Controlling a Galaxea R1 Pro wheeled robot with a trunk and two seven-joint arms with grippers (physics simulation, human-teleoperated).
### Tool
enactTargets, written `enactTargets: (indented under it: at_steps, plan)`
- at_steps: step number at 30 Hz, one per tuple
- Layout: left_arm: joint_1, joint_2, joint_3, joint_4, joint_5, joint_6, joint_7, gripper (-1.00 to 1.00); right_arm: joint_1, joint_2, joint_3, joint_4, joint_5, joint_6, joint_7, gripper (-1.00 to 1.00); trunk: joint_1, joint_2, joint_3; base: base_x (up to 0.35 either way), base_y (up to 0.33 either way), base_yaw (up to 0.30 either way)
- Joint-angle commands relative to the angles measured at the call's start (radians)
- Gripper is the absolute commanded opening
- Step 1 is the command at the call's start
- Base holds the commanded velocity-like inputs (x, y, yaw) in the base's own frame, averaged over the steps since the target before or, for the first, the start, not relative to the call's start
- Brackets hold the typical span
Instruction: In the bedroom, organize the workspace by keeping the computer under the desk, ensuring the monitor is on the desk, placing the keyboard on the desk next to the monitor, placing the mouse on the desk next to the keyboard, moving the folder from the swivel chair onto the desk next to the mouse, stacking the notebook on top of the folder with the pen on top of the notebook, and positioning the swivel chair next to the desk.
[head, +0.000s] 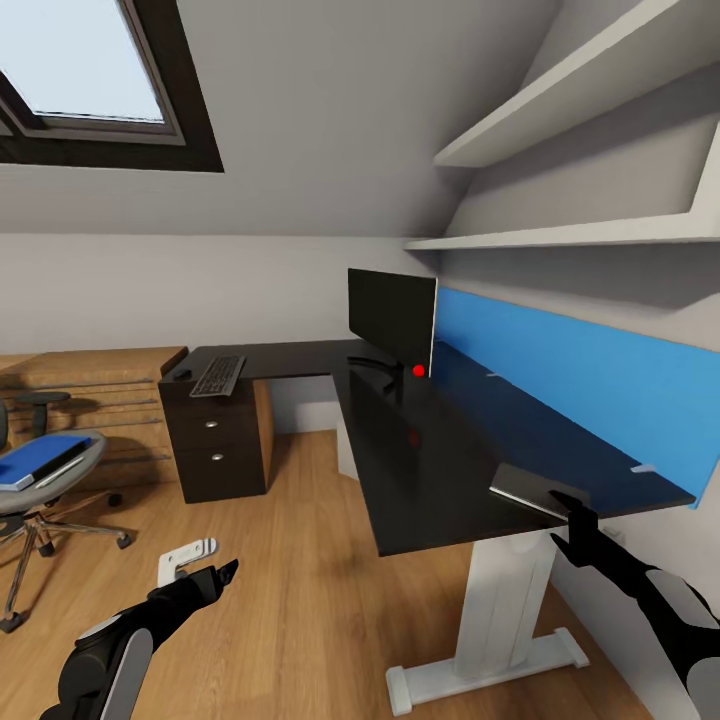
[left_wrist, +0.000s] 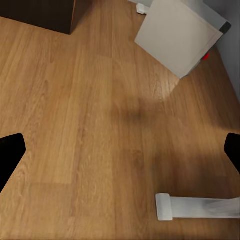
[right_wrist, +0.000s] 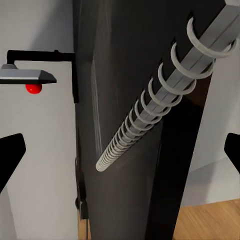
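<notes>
A thin grey spiral-bound notebook (head: 528, 489) lies flat at the near end of the glossy black L-shaped desk (head: 420, 450), close to the desk's front edge; in the right wrist view its wire binding (right_wrist: 150, 105) runs along the black top. No lettering or brand mark can be read on it or anywhere else in the room. The right gripper (head: 572, 520), black-fingered, reaches up at the desk edge just beside the notebook, its fingers spread wide with the notebook's edge between them; whether a fingertip touches the booklet cannot be told. Further along the desk stands the wide black monitor (head: 391, 318), a small red dot at its lower corner, and a slim keyboard with black keys (head: 219, 375) rests on the far wing above the black drawer unit (head: 212, 445). The grey swivel chair (head: 45, 490) stands well apart on the wooden floor (head: 290, 600), the bright-blue folder (head: 38, 461) lying on its seat. The left gripper (head: 215, 575) hangs low over the floor, fingers parted and empty. In the left wrist view a light-grey box-shaped computer (left_wrist: 177, 35) stands on the boards, near a white desk foot (left_wrist: 192, 207).
</notes>
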Motion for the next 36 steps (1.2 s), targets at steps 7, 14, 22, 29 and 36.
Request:
enactTargets:
  at_steps: [7,14,22,29,36]
  plan:
    - [-0.001,-0.001,0.001,-0.001,0.008,0.005,0.003,1.0,-0.001,0.0,-0.004,0.001,-0.001,0.007,0.001,1.0,0.0,-0.001,-0.001,0.0,0.0,0.0]
    - [-0.001,-0.001,0.001,0.0,0.007,0.003,0.003,1.0,-0.001,-0.001,-0.004,0.001,-0.001,0.008,0.001,1.0,0.0,-0.001,-0.001,0.0,0.0,0.0]
    - [-0.001,-0.001,0.001,0.001,0.007,0.003,0.003,1.0,-0.001,-0.001,-0.004,0.001,-0.001,0.008,0.002,1.0,0.0,-0.001,-0.001,-0.019,-0.073,0.0]
    - [-0.001,-0.001,0.001,0.002,0.007,0.003,0.003,1.0,-0.001,-0.001,-0.004,0.001,-0.001,0.008,0.003,1.0,0.0,-0.001,-0.001,-0.016,-0.036,0.0]
    - [-0.001,-0.001,0.001,0.002,0.007,0.003,0.003,1.0,-0.001,-0.001,-0.004,0.001,-0.001,0.008,0.002,1.0,0.0,-0.001,-0.001,-0.026,-0.026,0.0]
